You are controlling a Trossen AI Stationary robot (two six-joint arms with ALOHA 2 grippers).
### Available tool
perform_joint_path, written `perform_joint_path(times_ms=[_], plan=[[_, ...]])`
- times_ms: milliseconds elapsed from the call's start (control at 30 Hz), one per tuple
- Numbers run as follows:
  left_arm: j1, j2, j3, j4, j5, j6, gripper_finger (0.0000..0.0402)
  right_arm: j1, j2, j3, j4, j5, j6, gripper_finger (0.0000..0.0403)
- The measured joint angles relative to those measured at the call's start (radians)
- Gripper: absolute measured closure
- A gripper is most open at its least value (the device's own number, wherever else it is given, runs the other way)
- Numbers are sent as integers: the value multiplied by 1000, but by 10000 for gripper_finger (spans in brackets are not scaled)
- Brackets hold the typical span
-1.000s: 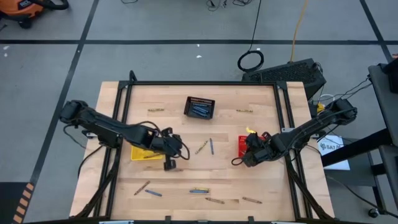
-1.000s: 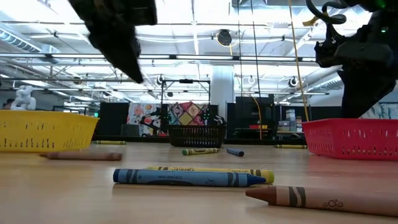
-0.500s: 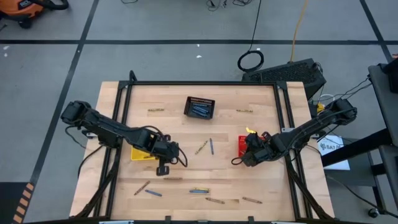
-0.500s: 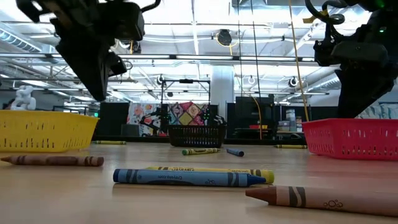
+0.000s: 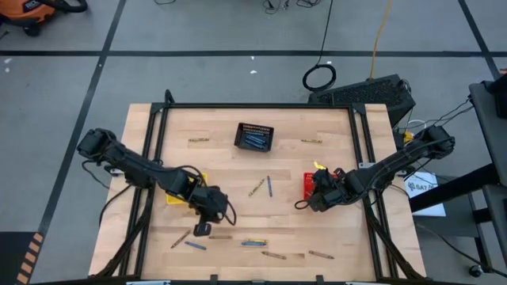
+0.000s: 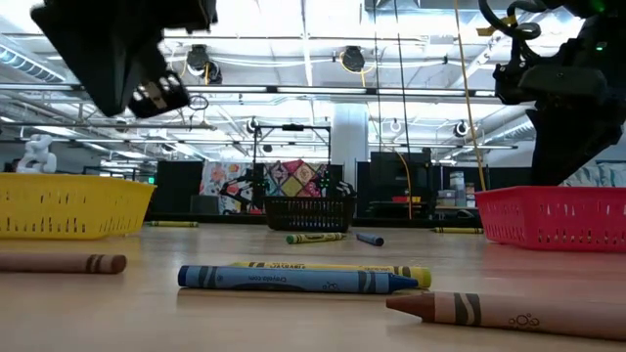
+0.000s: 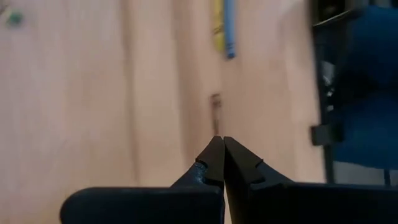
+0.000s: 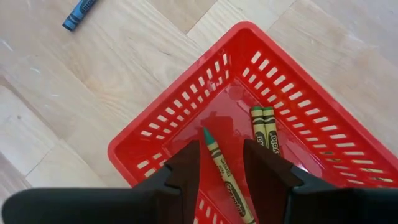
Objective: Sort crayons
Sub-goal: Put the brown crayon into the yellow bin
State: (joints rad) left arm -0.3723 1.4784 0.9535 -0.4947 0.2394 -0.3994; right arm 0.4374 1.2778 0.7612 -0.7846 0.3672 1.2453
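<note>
The left gripper (image 7: pixel 222 140) was closed and empty above a brown crayon (image 7: pixel 215 107); the right gripper (image 8: pixel 222 155) hung open over green crayons (image 8: pixel 224 176) in the red basket (image 8: pixel 165 134); their wrapper print was readable.

You see a red mesh basket (image 8: pixel 298 93) holding olive-green crayons (image 8: pixel 225 176), a yellow basket (image 6: pixel 68 205), a black basket (image 5: pixel 253 137), blue crayon (image 6: pixel 293 280), brown crayon (image 6: pixel 509 313), pale wood surface (image 5: pixel 333 166).

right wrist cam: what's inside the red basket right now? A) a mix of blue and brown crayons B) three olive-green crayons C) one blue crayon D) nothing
B: the red basket holds three olive-green crayons, two lying side by side and one apart, seen between the right gripper's open fingers.
</note>
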Motion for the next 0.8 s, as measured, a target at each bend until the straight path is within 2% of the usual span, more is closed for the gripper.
perform_joint_path(times_ms=[267,467,600,800], plan=[[-50,0,0,44,4,137,401,0,0,0,3,29,40,293],[-55,0,0,126,85,205,401,0,0,0,3,29,53,293],[-60,14,1,211,-2,212,401,0,0,0,3,29,53,293],[-62,26,1,147,-1,146,401,0,0,0,3,26,53,293]])
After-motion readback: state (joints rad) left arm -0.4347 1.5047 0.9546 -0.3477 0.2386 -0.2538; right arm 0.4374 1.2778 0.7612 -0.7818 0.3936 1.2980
